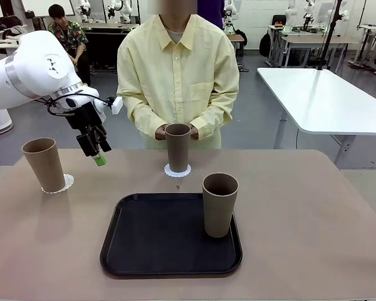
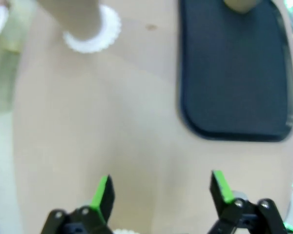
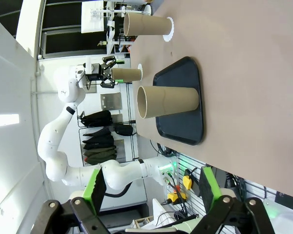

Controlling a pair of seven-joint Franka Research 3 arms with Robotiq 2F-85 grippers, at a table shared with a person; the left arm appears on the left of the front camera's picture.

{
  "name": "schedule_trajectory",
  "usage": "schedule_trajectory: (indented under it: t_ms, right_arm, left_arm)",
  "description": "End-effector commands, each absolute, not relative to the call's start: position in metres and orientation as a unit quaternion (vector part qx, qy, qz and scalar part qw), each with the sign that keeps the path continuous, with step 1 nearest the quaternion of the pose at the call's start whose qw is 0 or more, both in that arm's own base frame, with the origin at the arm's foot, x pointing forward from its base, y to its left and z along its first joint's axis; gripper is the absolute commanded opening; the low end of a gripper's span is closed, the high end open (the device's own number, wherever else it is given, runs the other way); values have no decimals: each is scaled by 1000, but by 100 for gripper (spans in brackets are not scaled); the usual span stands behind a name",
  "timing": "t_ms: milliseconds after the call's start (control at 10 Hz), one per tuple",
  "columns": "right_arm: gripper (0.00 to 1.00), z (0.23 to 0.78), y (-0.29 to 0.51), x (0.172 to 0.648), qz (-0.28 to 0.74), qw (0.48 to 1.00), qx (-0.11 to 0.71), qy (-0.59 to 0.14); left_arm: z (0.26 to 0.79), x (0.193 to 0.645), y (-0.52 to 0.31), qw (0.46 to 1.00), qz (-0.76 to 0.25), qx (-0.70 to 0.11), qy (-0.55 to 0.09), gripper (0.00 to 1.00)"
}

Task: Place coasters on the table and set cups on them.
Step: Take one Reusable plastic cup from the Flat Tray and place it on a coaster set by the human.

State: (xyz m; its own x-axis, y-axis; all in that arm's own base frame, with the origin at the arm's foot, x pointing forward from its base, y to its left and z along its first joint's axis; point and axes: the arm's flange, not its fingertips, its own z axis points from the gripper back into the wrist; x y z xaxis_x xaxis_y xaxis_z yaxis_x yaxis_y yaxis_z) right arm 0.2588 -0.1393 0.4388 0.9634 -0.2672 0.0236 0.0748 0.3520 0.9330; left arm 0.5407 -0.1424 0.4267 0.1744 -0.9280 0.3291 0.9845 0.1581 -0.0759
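Observation:
Three grey-brown cups stand in the front view. The left cup [image 1: 44, 164] sits on a white coaster [image 1: 66, 183]. The middle cup [image 1: 177, 147] rests on another coaster [image 1: 177, 170], with the person's hands [image 1: 160, 132] around it. The third cup [image 1: 219, 204] stands on the black tray [image 1: 156, 241]. My left gripper [image 1: 99, 153] hovers above the table [image 1: 301, 219] between the left and middle cups. It is open and empty [image 2: 161, 190], with the middle cup's coaster [image 2: 95, 36] ahead. My right gripper [image 3: 152, 185] is open and empty, far from the cups [image 3: 168, 101].
The tray [image 2: 234, 73] lies in the middle near the robot's edge of the table. The person stands at the far side, close to the middle cup. A white table [image 1: 326, 100] stands behind on the right. Bare tabletop lies right of the tray.

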Motion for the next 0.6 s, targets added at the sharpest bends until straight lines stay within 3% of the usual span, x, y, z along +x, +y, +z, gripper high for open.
schedule_trajectory:
  t_ms: [0,200,500]
  right_arm:
    - [100,439,-140,259,-103,814,565,-86]
    - [100,439,-140,259,-103,814,565,-86]
    - [100,439,-140,259,-103,814,565,-86]
  left_arm:
    - [448,480,-154,849,-504,-89,-135,100]
    - [460,448,-128,908,-385,-120,-118,100]
    - [467,436,-63,846,-378,-351,-133,100]
